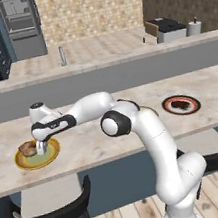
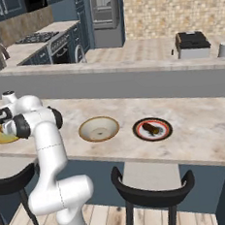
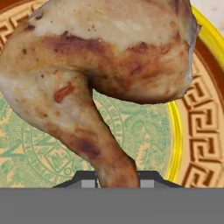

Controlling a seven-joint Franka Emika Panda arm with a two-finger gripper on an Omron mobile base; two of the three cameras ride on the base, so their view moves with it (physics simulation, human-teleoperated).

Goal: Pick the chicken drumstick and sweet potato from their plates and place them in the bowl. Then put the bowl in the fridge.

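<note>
hand view looks straight down on the chicken drumstick (image 3: 100, 74), which lies on the plate (image 3: 192, 131) with the yellow rim and the green middle. the fat meaty end is at the top of this view and the thin bone end runs down to the bottom, right between the two dark finger tips (image 3: 87, 180). so the long way of the drumstick points along the view, and the jaws sit across its thin end, one on each side. the jaws look closed in on that thin end, touching it or very close, but i cannot tell for sure how tight the hold is.

from the left base view the gripper (image 1: 40, 146) reaches down over the same plate (image 1: 24, 164), which sits near the front edge of the worktop (image 1: 97, 143), far out at its left end. the bowl (image 2: 99, 129) is further to the right along the worktop, near its front edge. past it is the other plate (image 2: 153, 129) with the sweet potato (image 2: 152, 128) on it.

the next move, i think, is to lift the drumstick straight up off the plate and carry it right, over to the bowl. holding only the thin end, the heavy end may swing or slip.
</note>
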